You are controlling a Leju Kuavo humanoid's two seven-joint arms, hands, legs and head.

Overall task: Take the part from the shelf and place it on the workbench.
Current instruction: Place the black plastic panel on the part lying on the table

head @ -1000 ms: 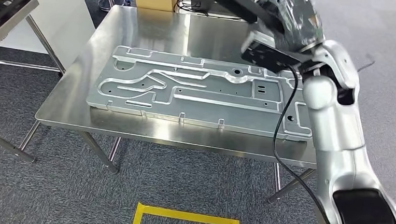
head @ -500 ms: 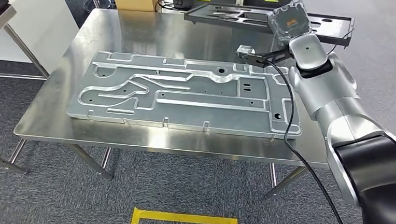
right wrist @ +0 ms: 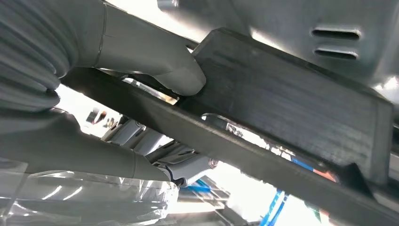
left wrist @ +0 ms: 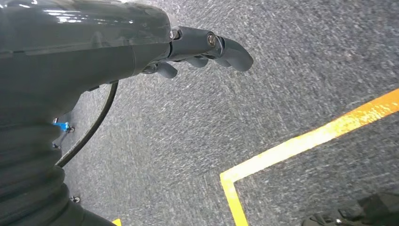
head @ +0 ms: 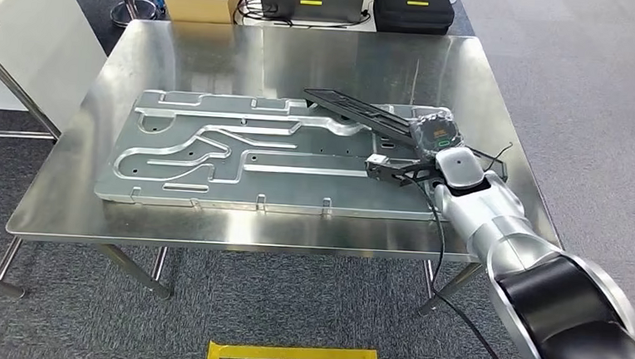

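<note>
Grey carpet point(head: 306, 304) surrounds your steel workbench point(head: 222, 57), where a large silver plate point(head: 241, 154) lies flat. From the head view, your right hand point(head: 434, 132) holds the black part point(head: 360, 114) low over the plate's right end; you cannot tell whether it touches. Your left wrist view shows the left hand point(left wrist: 202, 47) hanging above carpet and yellow tape point(left wrist: 301, 141), fingers loosely apart, holding nothing. Your right wrist view shows the thumb point(right wrist: 155, 61) pressed onto the part.

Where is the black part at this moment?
In the head view the black part is on the table's right side, held by the right hand and slanting over the right end of the large metal plate.
</note>
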